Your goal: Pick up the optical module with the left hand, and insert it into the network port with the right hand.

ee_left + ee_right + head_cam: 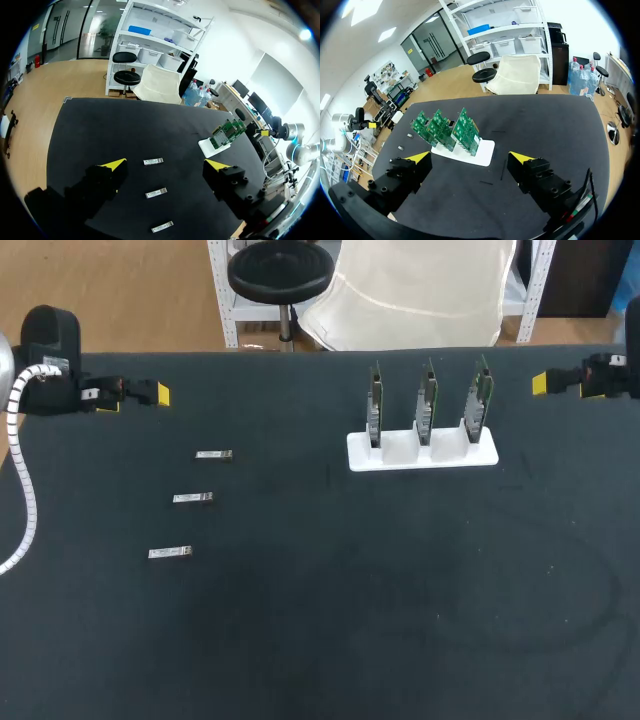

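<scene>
Three small silver optical modules lie on the black table's left part: one (214,455) farthest back, one (192,498) in the middle, one (170,553) nearest. The left wrist view shows them as a row ahead of my open left gripper (165,165): the far module (153,161), the middle one (156,193), the near one (162,227). My left gripper (140,394) hangs at the far left edge, empty. A white holder (422,452) carries three upright green network cards (427,405). My right gripper (560,383) is open and empty at the far right; the cards (451,131) stand ahead of it.
The white holder (479,154) sits right of the table's middle, toward the back. A white ribbed cable (24,490) hangs down my left arm over the left edge. Black tabletop (400,590) spreads between modules and holder and across the front.
</scene>
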Controlling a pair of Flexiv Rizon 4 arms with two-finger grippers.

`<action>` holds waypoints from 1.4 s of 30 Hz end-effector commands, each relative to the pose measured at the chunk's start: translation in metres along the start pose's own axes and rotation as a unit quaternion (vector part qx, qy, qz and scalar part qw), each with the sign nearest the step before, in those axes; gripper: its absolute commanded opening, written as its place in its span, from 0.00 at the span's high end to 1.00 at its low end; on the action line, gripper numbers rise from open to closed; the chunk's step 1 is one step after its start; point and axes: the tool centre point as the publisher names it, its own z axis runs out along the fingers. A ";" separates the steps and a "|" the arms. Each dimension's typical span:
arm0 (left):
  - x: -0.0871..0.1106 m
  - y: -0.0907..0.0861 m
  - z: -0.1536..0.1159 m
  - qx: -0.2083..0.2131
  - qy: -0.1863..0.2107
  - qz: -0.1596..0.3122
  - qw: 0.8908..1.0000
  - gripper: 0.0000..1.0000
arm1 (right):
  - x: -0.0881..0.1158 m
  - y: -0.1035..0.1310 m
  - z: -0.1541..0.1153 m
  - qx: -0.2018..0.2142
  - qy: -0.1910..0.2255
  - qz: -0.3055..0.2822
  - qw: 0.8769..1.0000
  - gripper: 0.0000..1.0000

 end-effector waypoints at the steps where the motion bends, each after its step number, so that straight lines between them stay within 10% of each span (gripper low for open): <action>1: 0.000 0.000 0.000 0.000 0.000 0.000 1.000 0.00 | 0.000 0.000 0.000 0.000 0.000 0.000 1.000 0.00; 9: -0.007 0.012 0.005 -0.026 0.042 0.020 0.999 0.00 | 0.000 0.000 0.000 0.000 0.000 0.000 1.000 0.00; 15: -0.016 0.023 0.016 -0.018 0.100 0.136 0.986 0.00 | 0.000 0.000 0.000 0.000 0.000 0.000 1.000 0.00; 22: -0.011 0.026 0.026 0.025 0.177 0.332 0.926 0.00 | 0.000 0.000 0.000 0.000 0.000 0.000 1.000 0.00; 28: -0.010 0.032 0.034 0.053 0.213 0.395 0.892 0.00 | 0.000 0.000 0.000 0.000 0.000 0.000 1.000 0.00; 42: 0.004 0.043 0.058 0.085 0.301 0.548 0.775 0.00 | 0.000 0.000 0.000 0.000 0.000 0.000 1.000 0.00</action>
